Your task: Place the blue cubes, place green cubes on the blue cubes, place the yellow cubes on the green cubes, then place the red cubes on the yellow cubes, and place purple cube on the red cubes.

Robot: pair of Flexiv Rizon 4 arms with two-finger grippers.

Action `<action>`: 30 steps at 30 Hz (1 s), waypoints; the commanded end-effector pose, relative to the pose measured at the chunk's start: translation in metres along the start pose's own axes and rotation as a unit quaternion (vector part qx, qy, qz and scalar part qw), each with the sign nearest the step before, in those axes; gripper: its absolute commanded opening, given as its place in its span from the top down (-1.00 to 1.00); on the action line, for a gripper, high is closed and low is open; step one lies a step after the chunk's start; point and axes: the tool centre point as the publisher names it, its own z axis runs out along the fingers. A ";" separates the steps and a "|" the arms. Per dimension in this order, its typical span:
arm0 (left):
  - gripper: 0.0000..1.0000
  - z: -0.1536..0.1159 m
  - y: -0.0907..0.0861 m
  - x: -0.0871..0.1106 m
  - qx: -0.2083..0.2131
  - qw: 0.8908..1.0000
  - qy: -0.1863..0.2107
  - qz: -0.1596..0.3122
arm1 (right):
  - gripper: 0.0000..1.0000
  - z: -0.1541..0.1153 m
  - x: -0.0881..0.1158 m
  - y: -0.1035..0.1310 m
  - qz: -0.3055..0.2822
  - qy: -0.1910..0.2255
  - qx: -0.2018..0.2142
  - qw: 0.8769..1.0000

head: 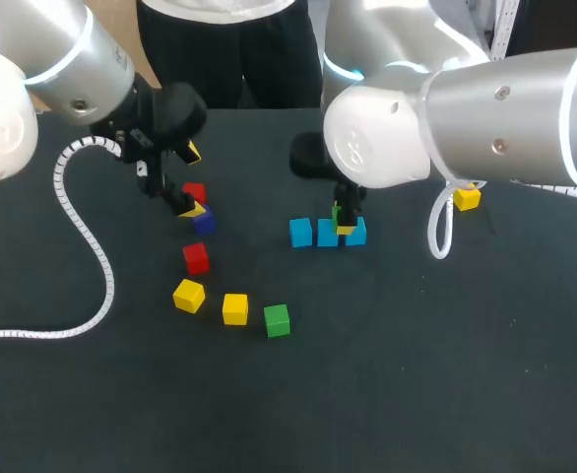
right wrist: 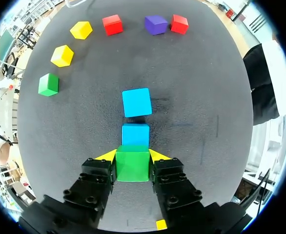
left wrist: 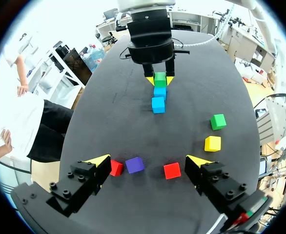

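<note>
Three blue cubes [head: 313, 234] lie in a row mid-table. My right gripper [right wrist: 132, 157] is shut on a green cube [right wrist: 132, 164] right over the row's right-hand end, and the blue cube under it is hidden in the right wrist view. Whether green rests on blue I cannot tell. Ahead of it lie two blue cubes [right wrist: 135, 117]. My left gripper [left wrist: 149, 163] hangs open above a purple cube [left wrist: 134, 165], with a red cube [left wrist: 116, 167] on each side of it. Its yellow tips [head: 192, 209] show above the purple cube [head: 204, 223].
In front of the left gripper lie a red cube [head: 196, 257], two yellow cubes [head: 188, 295] [head: 234, 308] and a green cube [head: 277, 319]. A third yellow cube [head: 467, 198] sits far right beside my right arm. A white cable [head: 92, 246] curls over the table's left part.
</note>
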 end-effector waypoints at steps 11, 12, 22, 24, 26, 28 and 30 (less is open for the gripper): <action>-1.00 0.000 0.002 -0.001 0.002 1.000 0.002 0.000 | 0.99 0.002 0.000 -0.004 -0.003 0.001 -0.002 1.000; -1.00 0.000 0.002 -0.001 0.002 1.000 0.002 0.000 | 0.98 0.002 0.000 -0.004 -0.003 0.001 -0.002 1.000; -1.00 0.000 0.002 -0.001 0.002 1.000 0.002 0.000 | 0.98 0.003 0.000 -0.005 -0.002 0.001 -0.004 1.000; -1.00 0.000 0.002 -0.001 0.002 1.000 0.002 0.000 | 0.94 0.003 0.000 -0.005 -0.002 0.001 -0.006 1.000; -1.00 0.000 0.002 -0.001 0.002 1.000 0.002 0.000 | 0.30 0.004 0.000 -0.005 -0.001 0.001 -0.006 1.000; -1.00 0.000 0.002 -0.001 0.002 1.000 0.002 0.000 | -1.00 0.004 0.000 -0.006 0.000 0.000 -0.007 1.000; -1.00 0.000 0.002 -0.001 0.002 1.000 0.002 0.000 | -1.00 0.004 0.000 -0.005 0.001 0.000 -0.007 1.000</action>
